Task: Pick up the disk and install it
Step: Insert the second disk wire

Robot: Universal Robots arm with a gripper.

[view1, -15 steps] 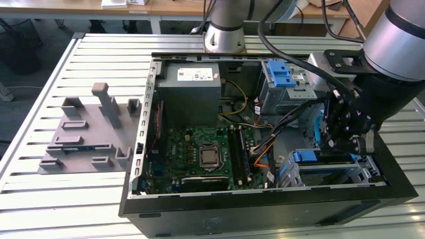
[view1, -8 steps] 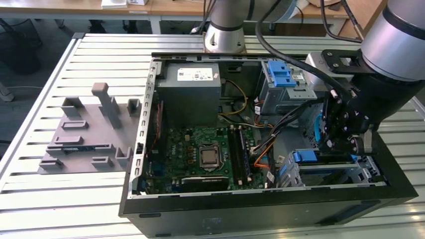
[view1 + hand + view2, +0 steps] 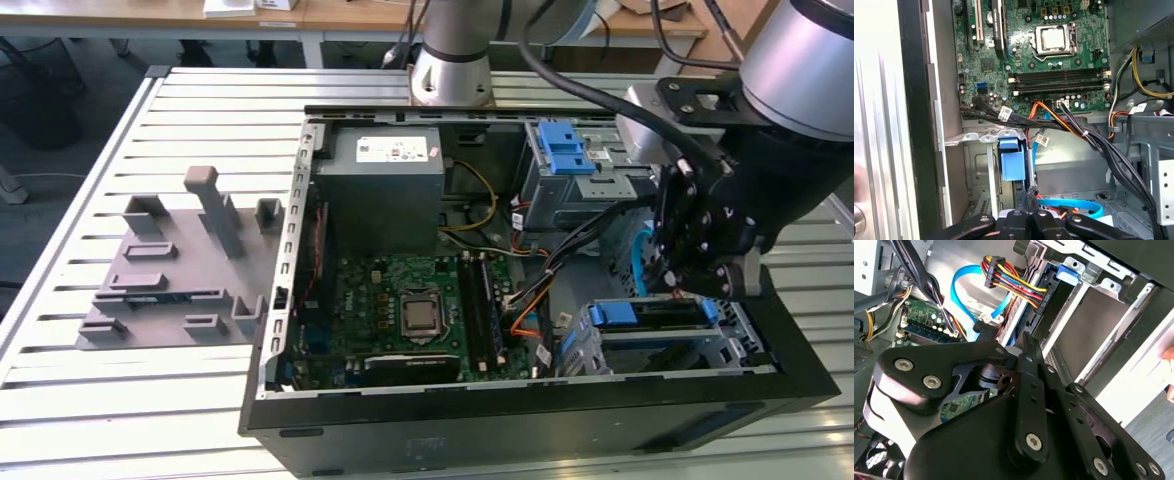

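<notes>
The disk (image 3: 663, 314) sits inside the drive cage at the case's lower corner on the exterior view's right, with its blue rail tab (image 3: 611, 314) toward the motherboard. In the first wrist view the blue tab (image 3: 1014, 162) and a narrow silver edge of the disk (image 3: 1029, 165) run straight up to my fingertips. My gripper (image 3: 697, 288) hangs just over the cage. Its black fingers (image 3: 1030, 196) are drawn together and their tips touch the disk's edge, with nothing seen between them. The second wrist view shows the gripper's black linkage (image 3: 1004, 405) over the cage.
The open computer case (image 3: 287, 300) lies on a slatted metal table. Inside are the motherboard (image 3: 414, 305), a grey power-supply box (image 3: 387, 170), a second blue-tabbed bay (image 3: 561, 150) and loose cables (image 3: 1089, 135) near the cage. A grey slotted fixture plate (image 3: 174, 265) lies at the exterior view's left.
</notes>
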